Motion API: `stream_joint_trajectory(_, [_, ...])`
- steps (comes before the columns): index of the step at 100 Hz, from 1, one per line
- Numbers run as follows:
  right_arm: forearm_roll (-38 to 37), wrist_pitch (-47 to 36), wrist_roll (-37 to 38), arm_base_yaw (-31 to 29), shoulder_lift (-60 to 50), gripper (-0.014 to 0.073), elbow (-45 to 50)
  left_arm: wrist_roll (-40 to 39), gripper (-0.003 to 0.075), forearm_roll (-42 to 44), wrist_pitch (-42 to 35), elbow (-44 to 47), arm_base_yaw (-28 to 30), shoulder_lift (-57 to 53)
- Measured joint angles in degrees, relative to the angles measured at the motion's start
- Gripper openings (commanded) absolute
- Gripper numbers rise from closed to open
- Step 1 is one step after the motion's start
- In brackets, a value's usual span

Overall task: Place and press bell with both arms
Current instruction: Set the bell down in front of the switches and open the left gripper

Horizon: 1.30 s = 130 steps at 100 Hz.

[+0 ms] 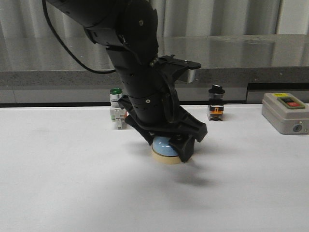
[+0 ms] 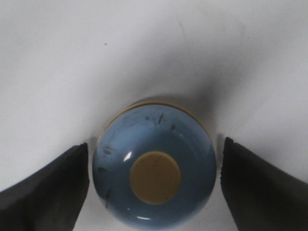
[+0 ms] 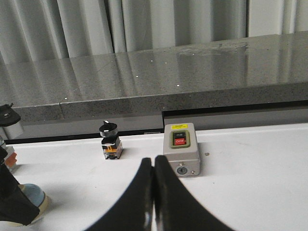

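Bell [image 2: 155,175] on table [image 1: 58,183] | left gripper [image 1: 170,145] straddles it, fingers apart | right gripper [image 3: 153,202] clenched, empty

Lighting is even and moderately dim, with a cool grey cast. My bulky black left arm [image 1: 140,72] throws a soft, diffuse shadow onto the white matte table [image 1: 58,183] beneath it, indicating overhead light. The polished grey stone ledge [image 3: 192,67] shows pale reflected sheen. In my left wrist view, the light-blue dome-shaped bell [image 2: 154,171] carries small white glare spots, and the black finger pads [image 2: 260,183] appear soft, out of focus.
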Motion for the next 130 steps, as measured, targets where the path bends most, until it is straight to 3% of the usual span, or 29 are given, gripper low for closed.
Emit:
stream_joint_trajectory(52, [0.00, 0.00, 0.00, 0.00, 0.00, -0.0064, 0.00, 0.00, 0.0568, -0.11, 11.66, -7.54, 0.00, -0.56])
stream_joint_trajectory(87, [0.00, 0.00, 0.14, 0.00, 0.00, -0.0064, 0.00, 0.00, 0.0567, -0.21, 14.69, -7.65, 0.00, -9.69])
stream_joint_trajectory(107, [0.00, 0.00, 0.14, 0.00, 0.00, -0.0064, 0.00, 0.00, 0.0567, -0.21, 14.69, -4.39, 0.00, -16.56])
stream_joint_trajectory(130, [0.00, 0.00, 0.14, 0.00, 0.00, -0.0064, 0.00, -1.30, 0.0567, -0.21, 10.80, 7.40, 1.23, -26.42])
